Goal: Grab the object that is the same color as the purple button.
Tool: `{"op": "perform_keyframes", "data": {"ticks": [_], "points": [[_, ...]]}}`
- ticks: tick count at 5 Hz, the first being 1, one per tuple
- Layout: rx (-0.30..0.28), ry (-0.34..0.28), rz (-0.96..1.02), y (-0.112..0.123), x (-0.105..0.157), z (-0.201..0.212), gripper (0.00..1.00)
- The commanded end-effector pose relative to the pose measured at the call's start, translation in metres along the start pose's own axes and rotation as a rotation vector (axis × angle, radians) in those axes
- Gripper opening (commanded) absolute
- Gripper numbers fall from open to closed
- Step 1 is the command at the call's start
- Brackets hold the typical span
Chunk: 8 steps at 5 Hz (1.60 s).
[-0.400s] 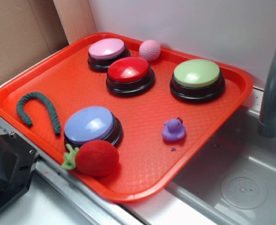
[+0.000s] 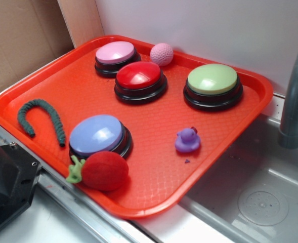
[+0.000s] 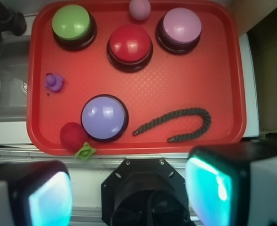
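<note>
Purple duck [image 2: 187,140] sat alone near tray [image 2: 154,197] sink-side edge; purple button [image 2: 98,134], plush strawberry [image 2: 104,170] well apart. Gripper [image 3: 129,188] spread wide, empty, high above.

in the wrist view the gripper [image 3: 129,188] is only partly shown: its two fingers [image 3: 32,195], at 7 and 5 o'clock, are blurred and cut off by the bottom edge. in the exterior view the grey faucet [image 2: 296,91] at 3 o'clock runs off the right edge. the purple duck [image 3: 54,82] is too small for its beak to show in the wrist view.
</note>
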<state>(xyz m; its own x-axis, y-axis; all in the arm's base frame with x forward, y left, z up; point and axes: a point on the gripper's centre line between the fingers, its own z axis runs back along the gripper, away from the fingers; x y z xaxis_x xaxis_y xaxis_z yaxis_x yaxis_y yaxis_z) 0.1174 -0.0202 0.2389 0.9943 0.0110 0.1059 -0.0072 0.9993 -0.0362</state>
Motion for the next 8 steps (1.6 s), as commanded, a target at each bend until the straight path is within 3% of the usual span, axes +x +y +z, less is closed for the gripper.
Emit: {"op": "perform_keyframes", "data": {"ticks": [1, 2, 3, 4, 5, 8], "points": [[-0.075, -0.035, -0.378, -0.060, 0.037, -0.021, 1.00], [-0.067, -0.076, -0.447, -0.097, 0.049, -0.037, 1.00], [-0.011, -0.003, -0.544, -0.126, 0.060, -0.080, 1.00], [0.027, 0.045, -0.560, -0.137, 0.065, -0.118, 1.00], [0.062, 0.058, -0.524, -0.142, 0.078, -0.151, 1.00], [0.057, 0.121, -0.517, -0.140, 0.101, -0.210, 1.00]]}}
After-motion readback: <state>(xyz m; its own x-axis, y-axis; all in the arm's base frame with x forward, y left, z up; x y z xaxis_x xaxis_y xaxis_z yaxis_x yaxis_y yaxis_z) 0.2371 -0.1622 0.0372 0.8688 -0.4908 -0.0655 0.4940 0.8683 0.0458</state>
